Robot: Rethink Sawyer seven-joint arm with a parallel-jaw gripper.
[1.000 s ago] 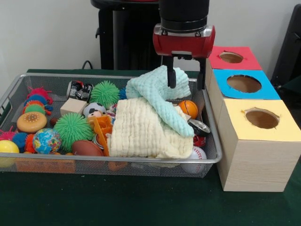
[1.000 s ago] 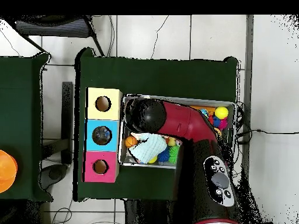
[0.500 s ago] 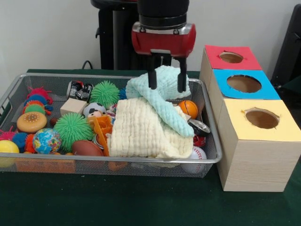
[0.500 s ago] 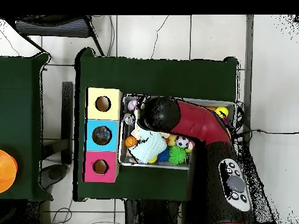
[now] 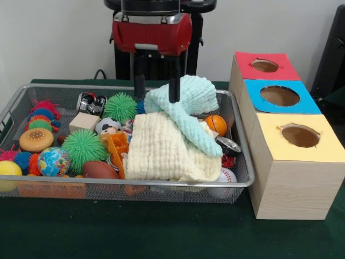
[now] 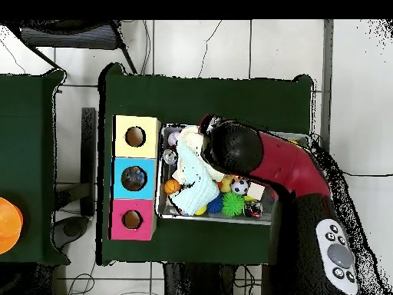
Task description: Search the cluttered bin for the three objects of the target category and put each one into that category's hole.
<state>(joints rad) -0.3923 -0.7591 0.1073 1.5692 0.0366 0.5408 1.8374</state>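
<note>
Gripper (image 5: pixel 157 91) empty, fingers spread, above the cream cloth's edge in the bin (image 5: pixel 237 183); cloth looks soft, light, floppy — best pinched at a raised fold.

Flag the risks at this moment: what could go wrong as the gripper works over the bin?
The open gripper hangs over the cream cloth's edge; descending, it may snag cloth rather than a toy. The mint and cream cloth cover much of the bin, probably hiding targets. Lifting cloth could spill the basketball or baseball.
</note>
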